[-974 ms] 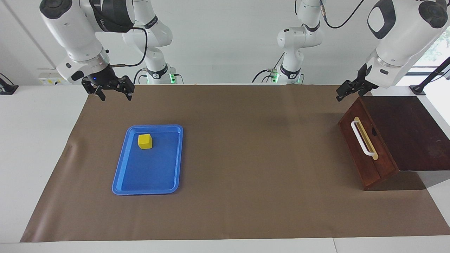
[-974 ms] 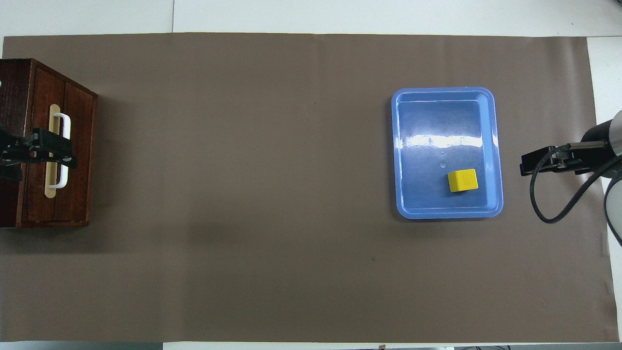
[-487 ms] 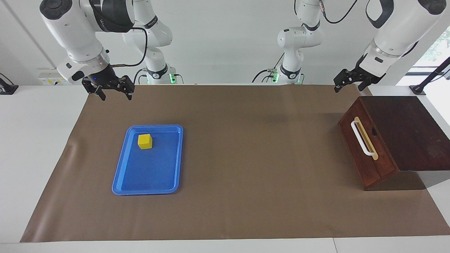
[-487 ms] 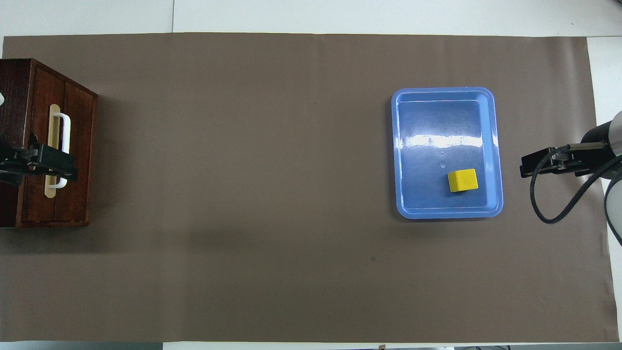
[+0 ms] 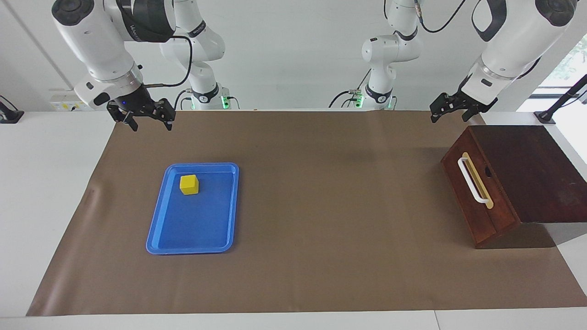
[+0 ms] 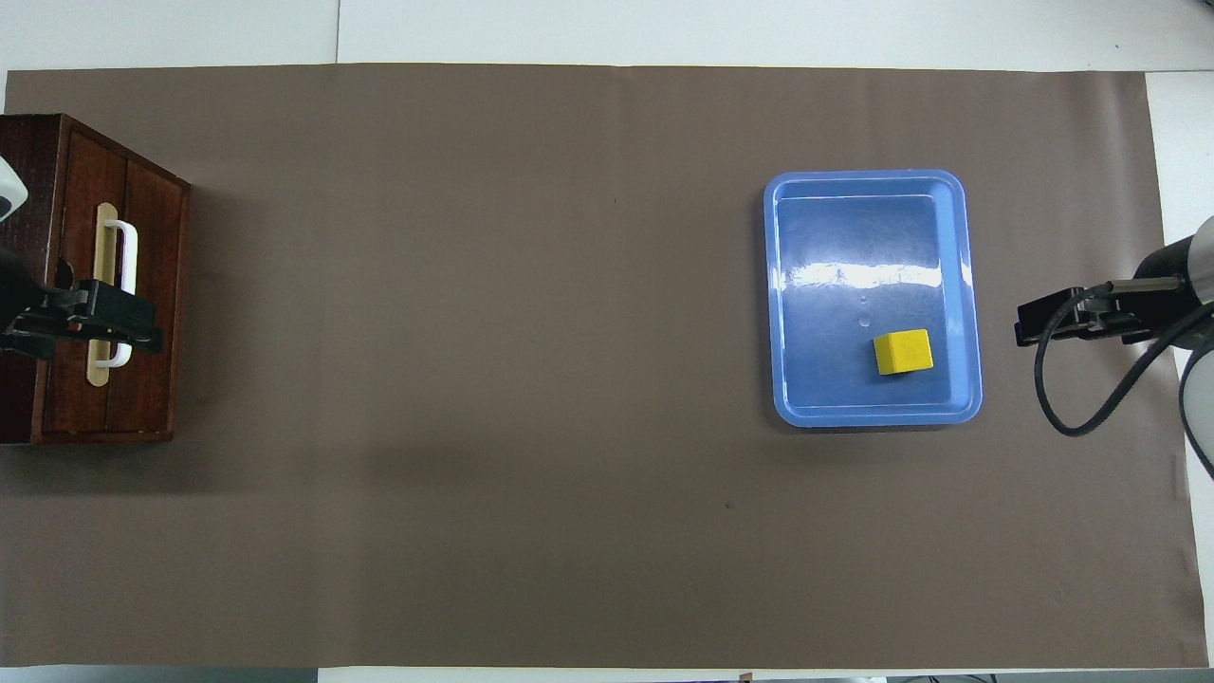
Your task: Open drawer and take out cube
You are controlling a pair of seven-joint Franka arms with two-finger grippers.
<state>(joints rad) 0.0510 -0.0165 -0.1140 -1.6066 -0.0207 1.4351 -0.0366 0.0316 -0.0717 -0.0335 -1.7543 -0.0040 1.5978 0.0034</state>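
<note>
The dark reddish-brown drawer (image 5: 481, 197) stands shut at the left arm's end of the table, its white bar handle (image 5: 472, 179) facing the table's middle. It also shows in the overhead view (image 6: 152, 237). The yellow cube (image 5: 189, 184) lies in a blue tray (image 5: 192, 250), in the corner nearest the robots; it also shows in the overhead view (image 6: 903, 352). My left gripper (image 5: 448, 114) is open and empty, raised over the drawer's front corner nearest the robots (image 6: 137, 327). My right gripper (image 5: 150, 123) is open and empty, and waits raised over the mat's edge beside the tray (image 6: 1024, 327).
A brown mat (image 5: 321, 206) covers the table. The blue tray (image 6: 868, 417) lies toward the right arm's end. A black cable (image 6: 1072, 398) loops from the right wrist.
My left gripper has shifted slightly at the same height. The right arm, the cube, the tray and the drawer have not moved.
</note>
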